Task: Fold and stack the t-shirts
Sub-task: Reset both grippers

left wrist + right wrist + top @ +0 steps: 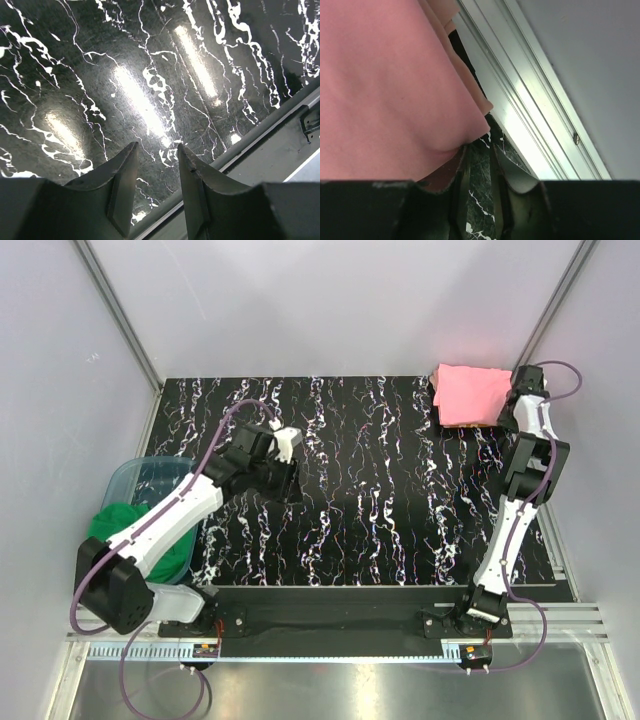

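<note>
Beside t-shirts, right tool outstretched.

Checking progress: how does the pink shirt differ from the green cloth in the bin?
The pink shirt lies folded flat on the table; the green cloth sits crumpled in a clear bin. The right gripper is at the pink shirt; no gripper is at the green cloth. Both are cloth.

We find the table glossy and smooth, black with white veining, throwing back lamp glare. The pink tee is matt, soft cloth. The right rail is brushed metal. The left bin is translucent plastic and holds matt green cloth.
</note>
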